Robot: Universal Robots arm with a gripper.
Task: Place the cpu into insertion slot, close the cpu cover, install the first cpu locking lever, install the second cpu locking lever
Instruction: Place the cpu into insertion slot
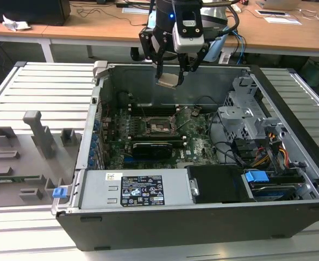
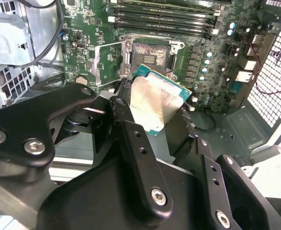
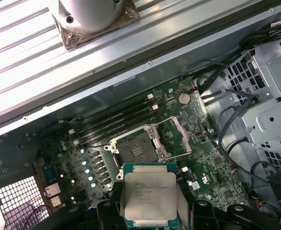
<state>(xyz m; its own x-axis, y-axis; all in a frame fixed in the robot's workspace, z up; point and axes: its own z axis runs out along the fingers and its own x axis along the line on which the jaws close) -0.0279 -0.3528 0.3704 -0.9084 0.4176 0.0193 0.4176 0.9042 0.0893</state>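
Silvery-beige cpu point(image 3: 147, 197) with a teal-green rim, dark insertion slot point(image 3: 136, 152) framed grey, green motherboard point(image 3: 197, 153)

Open computer case point(image 1: 175, 228) on slatted table point(image 1: 50, 81); power supply point(image 1: 140, 190) inside; grey fixture tray point(image 1: 18, 163) beside case.

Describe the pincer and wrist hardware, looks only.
The pincer is black, with jointed link-bar fingers fastened by silver screws. Its body has a grey face and a small blue light. A black cable loops beside the wrist.
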